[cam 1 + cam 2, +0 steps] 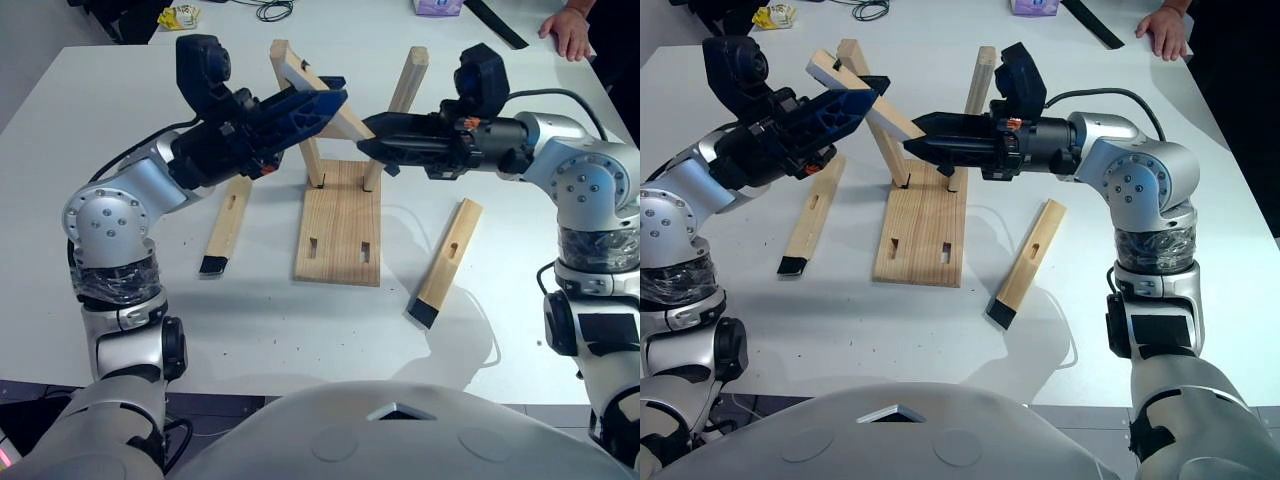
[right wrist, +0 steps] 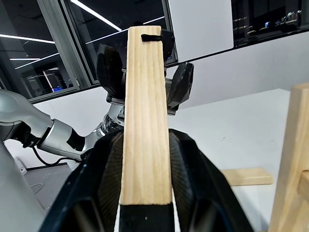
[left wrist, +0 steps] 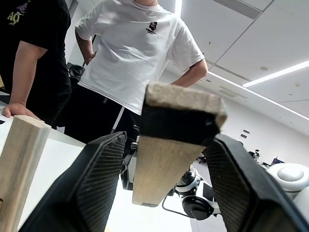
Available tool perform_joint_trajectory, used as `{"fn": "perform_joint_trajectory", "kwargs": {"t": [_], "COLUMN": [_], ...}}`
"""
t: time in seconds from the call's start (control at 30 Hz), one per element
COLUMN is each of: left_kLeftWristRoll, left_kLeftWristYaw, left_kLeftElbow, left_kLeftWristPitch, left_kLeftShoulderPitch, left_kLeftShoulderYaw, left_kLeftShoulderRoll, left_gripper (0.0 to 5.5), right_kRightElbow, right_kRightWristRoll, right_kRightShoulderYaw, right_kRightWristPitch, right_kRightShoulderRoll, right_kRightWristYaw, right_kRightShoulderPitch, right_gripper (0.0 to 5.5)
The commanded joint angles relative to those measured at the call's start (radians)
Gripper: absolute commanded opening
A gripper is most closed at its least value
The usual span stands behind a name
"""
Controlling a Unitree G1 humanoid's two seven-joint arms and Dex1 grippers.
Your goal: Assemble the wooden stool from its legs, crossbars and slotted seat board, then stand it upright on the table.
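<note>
One leg [image 1: 296, 68] is clamped between left gripper [image 1: 333, 102] and right gripper [image 1: 369, 133].

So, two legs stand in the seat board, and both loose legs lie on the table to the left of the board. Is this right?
Not quite. Only one loose leg lies left of the seat board; the other loose leg lies on its right. The two standing legs are as you say. The left eye view shows this.
</note>
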Motion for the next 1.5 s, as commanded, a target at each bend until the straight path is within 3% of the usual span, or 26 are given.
{"fn": "perform_joint_trajectory", "kwargs": {"t": [0.03, 0.1, 0.4, 0.73, 0.93, 0.97, 1.3, 1.5], "left_kLeftWristRoll": [0.005, 0.008, 0.039, 0.11, 0.173, 0.183, 0.287, 0.545], "left_kLeftWristYaw": [-0.008, -0.007, -0.032, -0.078, -0.068, -0.069, -0.101, -0.272], "left_kLeftElbow": [-0.045, -0.054, -0.069, -0.062, -0.026, -0.024, 0.019, 0.093], "left_kLeftWristPitch": [-0.003, -0.008, -0.032, -0.054, -0.086, -0.089, -0.139, -0.304], "left_kLeftShoulderPitch": [0.028, 0.034, 0.061, 0.094, 0.098, 0.103, 0.121, 0.219], "left_kLeftShoulderYaw": [-0.014, -0.016, -0.03, -0.049, -0.055, -0.058, -0.044, -0.077], "left_kLeftShoulderRoll": [-0.003, -0.005, -0.013, 0.015, 0.012, 0.013, 0.041, 0.187], "left_gripper": [2.89, 2.89, 1.6, 1.49, 1.43, 1.41, 1.3, 1.3], "right_kRightElbow": [-0.003, -0.003, -0.014, -0.023, -0.021, -0.012, 0.014, 0.041], "right_kRightWristRoll": [-0.017, -0.018, -0.015, -0.005, -0.098, -0.12, -0.196, -0.134], "right_kRightShoulderYaw": [0.019, 0.023, 0.029, -0.002, 0.009, 0.015, 0.028, -0.114], "right_kRightWristPitch": [0.012, 0.014, 0.036, 0.039, -0.08, -0.1, -0.161, -0.163], "right_kRightShoulderRoll": [-0.02, -0.022, -0.026, -0.019, 0.017, 0.025, -0.022, -0.06], "right_kRightWristYaw": [0.026, 0.03, 0.04, 0.013, -0.042, -0.052, -0.009, -0.016], "right_kRightShoulderPitch": [-0.024, -0.025, -0.016, -0.009, 0.018, 0.018, 0.057, 0.046], "right_gripper": [1.31, 1.31, 1.31, 1.31, 1.31, 1.67, 3.19, 3.22]}}
